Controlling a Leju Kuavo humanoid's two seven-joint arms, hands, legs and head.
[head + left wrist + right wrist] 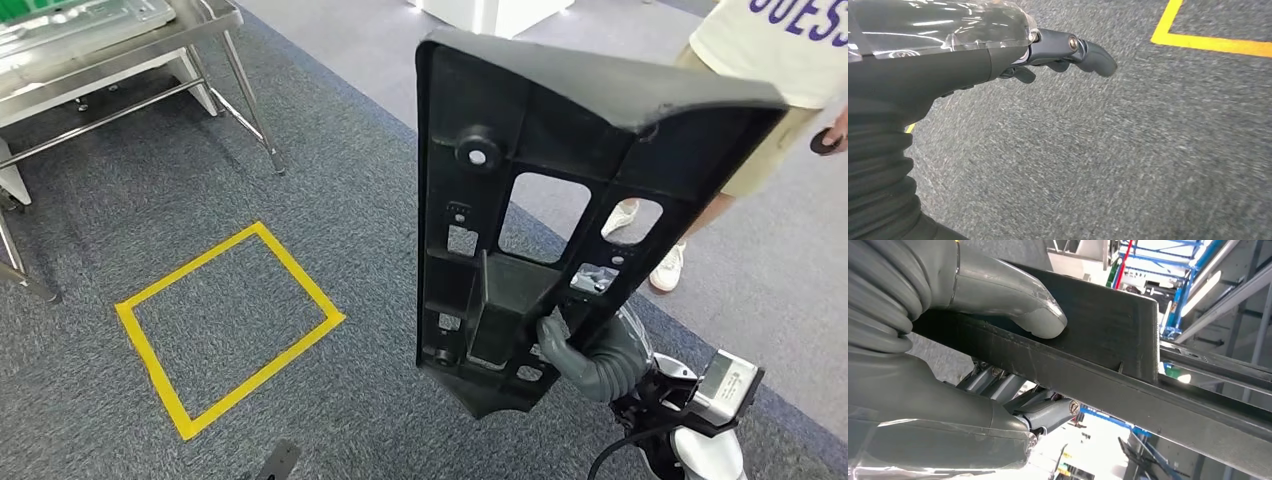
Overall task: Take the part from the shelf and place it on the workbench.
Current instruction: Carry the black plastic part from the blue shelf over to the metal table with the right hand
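Observation:
A large black plastic part [540,190], a long moulded panel with cut-outs, stands nearly upright in front of me. My right hand [590,355] grips it near its lower end. In the right wrist view the grey thumb [1018,302] presses on one face of the part [1128,365] and the darker fingers [1043,410] clamp the other. My left hand [1068,52] hangs over the grey carpet, its fingers stretched out with nothing in them. The metal workbench [200,25] stands at the far left of the head view.
A yellow tape square [228,325] marks the carpet to my left. A person [770,90] in a pale shirt and khaki shorts stands at the far right. A white unit [490,12] sits at the back.

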